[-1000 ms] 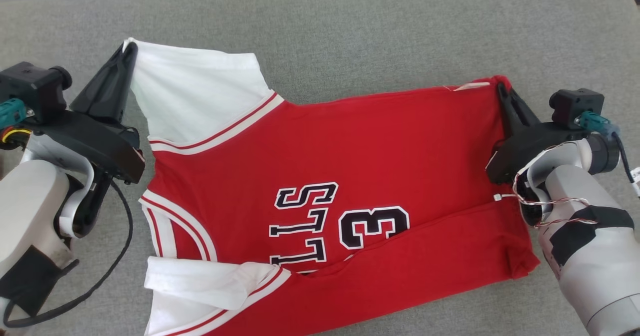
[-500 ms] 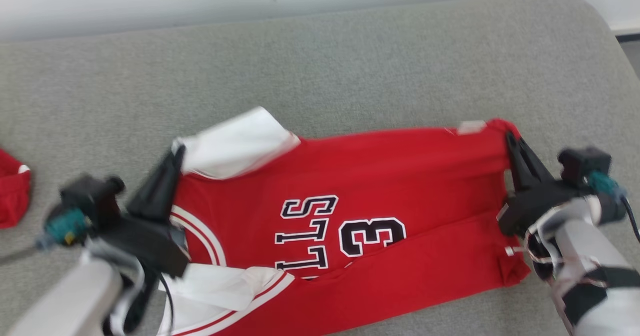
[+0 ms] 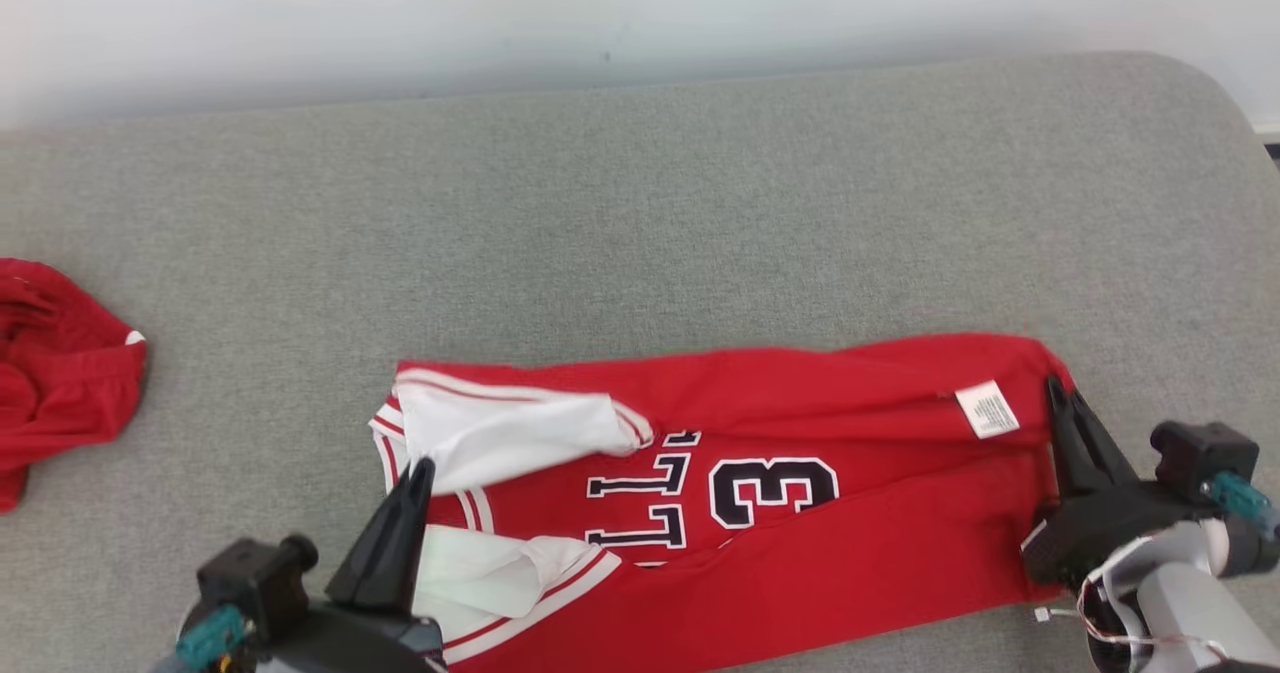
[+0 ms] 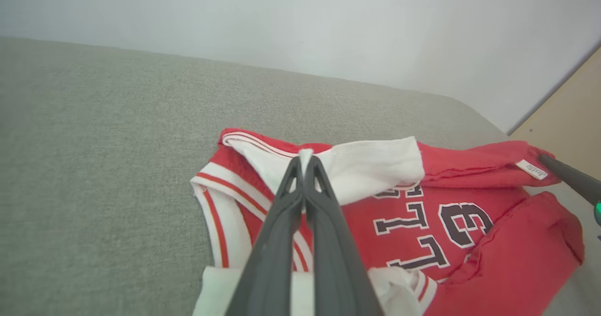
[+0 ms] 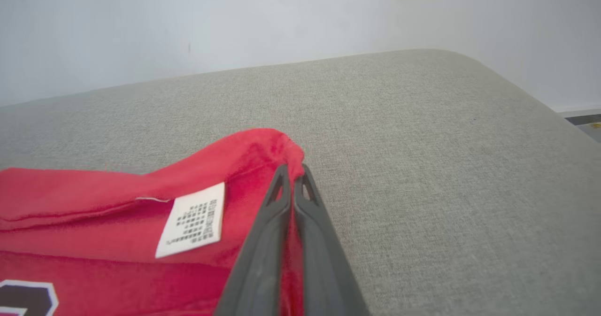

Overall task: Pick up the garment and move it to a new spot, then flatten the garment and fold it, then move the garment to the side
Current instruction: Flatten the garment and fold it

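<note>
At the far left of the grey bench (image 3: 700, 203) lies a crumpled red cloth (image 3: 60, 353), well apart from everything else.

Right of it, at the near edge, the left claw (image 3: 420, 468) points away from the robot. Its two dark fingers are pressed tight together on the edge of a white fabric flap (image 3: 510, 433); the left wrist view shows a sliver of white pinched between the tips.

The garment (image 3: 830, 543) is a red jersey with short white sleeves and red-and-white striped trim at the armholes. It lies on the near half of the bench, right of centre, drawn out left to right between the two claws as a long band. Its far long edge is turned over towards the near side, and its near long edge is turned over the other way, so the two red folds partly cover the chest. The white flap lies across the left end, and a second white sleeve (image 3: 490, 578) is bunched at the near left corner.

On the chest, black letters with white outlines read "LL", with more lettering hidden under the flap, and beside them a large "3" (image 3: 775, 488). They read sideways from the head.

A white label (image 3: 987, 409) sits on the far fold near the right end; its small print is too fine to read.

At the right end the right claw (image 3: 1058, 393) is closed completely, its fingertips clamped on the red far corner.
</note>
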### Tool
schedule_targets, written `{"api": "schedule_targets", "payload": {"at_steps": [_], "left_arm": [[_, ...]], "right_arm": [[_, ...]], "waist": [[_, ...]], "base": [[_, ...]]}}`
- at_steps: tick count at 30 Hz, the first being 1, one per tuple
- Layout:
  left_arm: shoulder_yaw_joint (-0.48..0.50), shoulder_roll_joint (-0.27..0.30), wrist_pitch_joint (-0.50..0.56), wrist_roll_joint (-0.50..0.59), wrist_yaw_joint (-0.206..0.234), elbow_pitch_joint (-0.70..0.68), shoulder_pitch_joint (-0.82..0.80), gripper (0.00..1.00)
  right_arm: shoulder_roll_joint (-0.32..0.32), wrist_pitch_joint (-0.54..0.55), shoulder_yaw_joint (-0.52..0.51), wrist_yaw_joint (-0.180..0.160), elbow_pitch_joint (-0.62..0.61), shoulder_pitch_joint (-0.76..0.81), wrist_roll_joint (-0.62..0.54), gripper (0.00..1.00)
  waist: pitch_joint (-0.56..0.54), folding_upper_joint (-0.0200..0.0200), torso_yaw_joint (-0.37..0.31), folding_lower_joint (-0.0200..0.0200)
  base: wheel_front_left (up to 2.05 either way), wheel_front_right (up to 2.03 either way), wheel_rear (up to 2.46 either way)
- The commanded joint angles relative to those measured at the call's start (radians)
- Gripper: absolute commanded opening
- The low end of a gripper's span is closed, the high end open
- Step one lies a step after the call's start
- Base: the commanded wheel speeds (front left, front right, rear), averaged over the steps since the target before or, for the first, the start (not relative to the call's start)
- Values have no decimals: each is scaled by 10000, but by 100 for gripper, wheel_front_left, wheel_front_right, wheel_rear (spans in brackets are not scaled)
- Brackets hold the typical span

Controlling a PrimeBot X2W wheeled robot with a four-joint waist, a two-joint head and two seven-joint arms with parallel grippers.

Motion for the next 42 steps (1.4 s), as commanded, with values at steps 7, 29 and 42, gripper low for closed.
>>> {"api": "schedule_targets", "payload": {"at_steps": [7, 29, 42], "left_arm": [[950, -1004, -29, 420, -455, 214, 1459, 0], [2547, -2496, -30, 2215, -1475, 2544, 1928, 100], [5388, -3544, -30, 4763, -1649, 989, 2627, 100]], "right_arm": [[180, -1, -461, -19, 12, 674, -167, 0], [201, -1, -235, -19, -1, 1363, 123, 100], [-327, -2, -91, -19, -1137, 1623, 494, 100]], "waist": [[-290, 1, 206, 2], [-737, 1, 336, 2], [-1042, 1, 454, 2]], "base": [[0, 0, 0], [0, 0, 0], [0, 0, 0]]}}
